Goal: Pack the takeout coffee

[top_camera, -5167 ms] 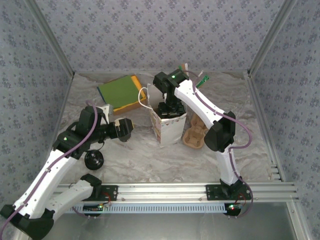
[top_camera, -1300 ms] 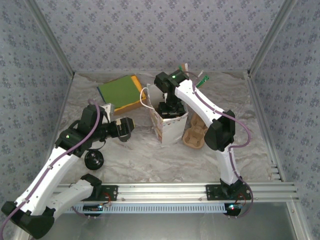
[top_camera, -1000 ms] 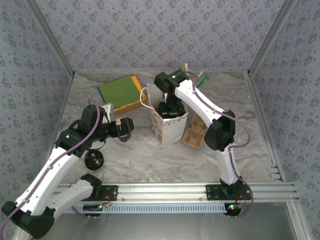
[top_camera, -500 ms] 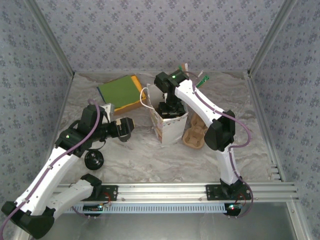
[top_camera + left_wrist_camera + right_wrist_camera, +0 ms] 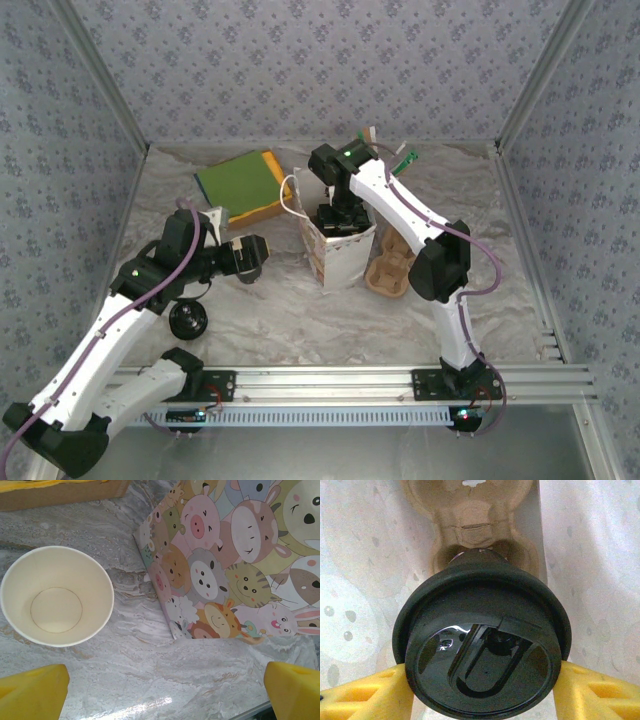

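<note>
Coffee [image 5: 482,652] sits upright in the right hand [image 5: 482,690], clamped at 9 and 3 o'clock, its base at a carrier [image 5: 470,510] well toward 12. From above, that hand [image 5: 340,218] points straight down inside the bag [image 5: 340,265]. The left hand [image 5: 248,258], fingers wide apart, idles at the bag's 9 o'clock.

Bag [image 5: 235,570] is all pastel cartoon animals, takeout coffee [image 5: 480,655] has a glossy black lid, open cup [image 5: 56,596] cream inside, table [image 5: 125,680] grey marble.

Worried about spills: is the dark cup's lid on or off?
On: round black plastic lid caps the dark paper cup in the right hand.
</note>
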Robot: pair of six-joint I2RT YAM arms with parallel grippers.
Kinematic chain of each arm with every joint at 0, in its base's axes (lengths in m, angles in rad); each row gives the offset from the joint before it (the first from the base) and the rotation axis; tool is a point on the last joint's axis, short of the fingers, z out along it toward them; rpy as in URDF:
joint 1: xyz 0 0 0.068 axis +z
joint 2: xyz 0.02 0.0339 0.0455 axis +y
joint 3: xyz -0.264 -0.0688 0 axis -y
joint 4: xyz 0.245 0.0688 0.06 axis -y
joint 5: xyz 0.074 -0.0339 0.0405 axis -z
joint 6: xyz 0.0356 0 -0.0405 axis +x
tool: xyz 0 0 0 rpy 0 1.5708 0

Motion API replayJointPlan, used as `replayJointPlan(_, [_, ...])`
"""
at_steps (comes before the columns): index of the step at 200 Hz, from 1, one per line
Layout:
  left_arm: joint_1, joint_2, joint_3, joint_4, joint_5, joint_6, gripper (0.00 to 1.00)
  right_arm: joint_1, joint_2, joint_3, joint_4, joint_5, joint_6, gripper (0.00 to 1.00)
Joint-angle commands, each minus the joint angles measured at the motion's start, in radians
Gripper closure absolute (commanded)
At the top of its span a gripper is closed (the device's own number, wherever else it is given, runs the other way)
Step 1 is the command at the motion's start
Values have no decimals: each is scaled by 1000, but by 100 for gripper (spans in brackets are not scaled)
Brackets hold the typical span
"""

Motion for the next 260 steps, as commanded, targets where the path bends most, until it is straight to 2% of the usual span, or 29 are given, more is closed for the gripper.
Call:
replayJointPlan(1, [-5, -2, 11, 13, 6, 19, 0, -6, 15, 1, -12, -9, -15, 32])
replayJointPlan(260, [-5, -25, 16, -10, -2, 13, 0, 0, 13, -65, 33, -12, -19, 32])
